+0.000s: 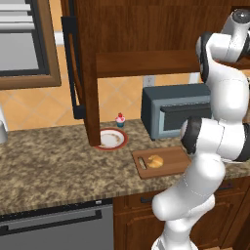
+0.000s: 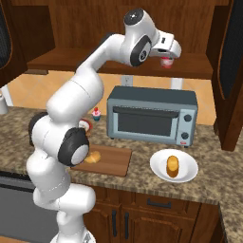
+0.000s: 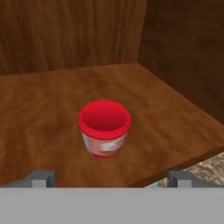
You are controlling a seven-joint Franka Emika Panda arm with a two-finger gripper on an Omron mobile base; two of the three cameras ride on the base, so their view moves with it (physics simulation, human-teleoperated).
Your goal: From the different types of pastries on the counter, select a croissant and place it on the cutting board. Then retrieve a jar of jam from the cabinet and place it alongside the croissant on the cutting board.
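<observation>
The jar of jam (image 3: 104, 129), red-lidded and squat, stands upright on the cabinet shelf (image 3: 43, 113) near its front edge. My gripper (image 3: 110, 178) is open, its fingertips (image 3: 41, 178) spread wide on either side, short of the jar and not touching it. From the right base view the gripper (image 2: 167, 56) hovers just over the jar (image 2: 166, 62) inside the cabinet (image 2: 95, 19). The croissant (image 1: 155, 161) lies on the cutting board (image 1: 171, 166), also seen as croissant (image 2: 95, 157) on board (image 2: 114, 163).
A grey toaster oven (image 2: 152, 116) sits under the shelf. A white plate (image 2: 187, 173) holds the oblong orange-brown pastry (image 2: 173, 166). The pink cupcake (image 1: 120, 119) stands behind a red-rimmed plate (image 1: 111, 138). The open cabinet door (image 1: 88, 73) with black handle (image 1: 73, 68) hangs left.
</observation>
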